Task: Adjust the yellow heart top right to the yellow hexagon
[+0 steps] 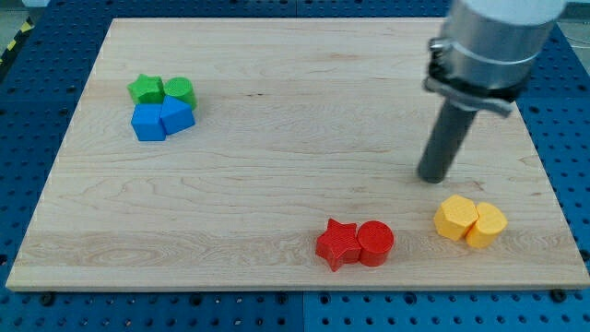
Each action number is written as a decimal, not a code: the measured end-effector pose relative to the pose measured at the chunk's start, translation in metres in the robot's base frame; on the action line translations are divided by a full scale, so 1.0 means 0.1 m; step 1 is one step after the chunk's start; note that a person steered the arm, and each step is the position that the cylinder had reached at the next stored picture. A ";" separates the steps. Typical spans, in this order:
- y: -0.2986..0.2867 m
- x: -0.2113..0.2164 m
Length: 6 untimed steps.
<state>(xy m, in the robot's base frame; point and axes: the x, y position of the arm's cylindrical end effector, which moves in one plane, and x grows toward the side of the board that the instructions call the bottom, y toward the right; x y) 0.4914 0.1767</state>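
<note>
Two yellow blocks sit touching near the view's bottom right of the wooden board (277, 166). The left one looks like the yellow hexagon (455, 217) and the right one like the yellow heart (487, 224), though the shapes are hard to make out. The hexagon lies to the left of and slightly above the heart. My tip (431, 178) rests on the board just above and to the left of the hexagon, a small gap away, touching neither block.
A red star (337, 244) and a red cylinder (375, 243) touch each other left of the yellow pair. At the view's upper left, a green star (146, 89), a green block (181, 91), a blue cube (147, 123) and a blue block (178, 116) cluster together.
</note>
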 end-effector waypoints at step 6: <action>0.20 0.58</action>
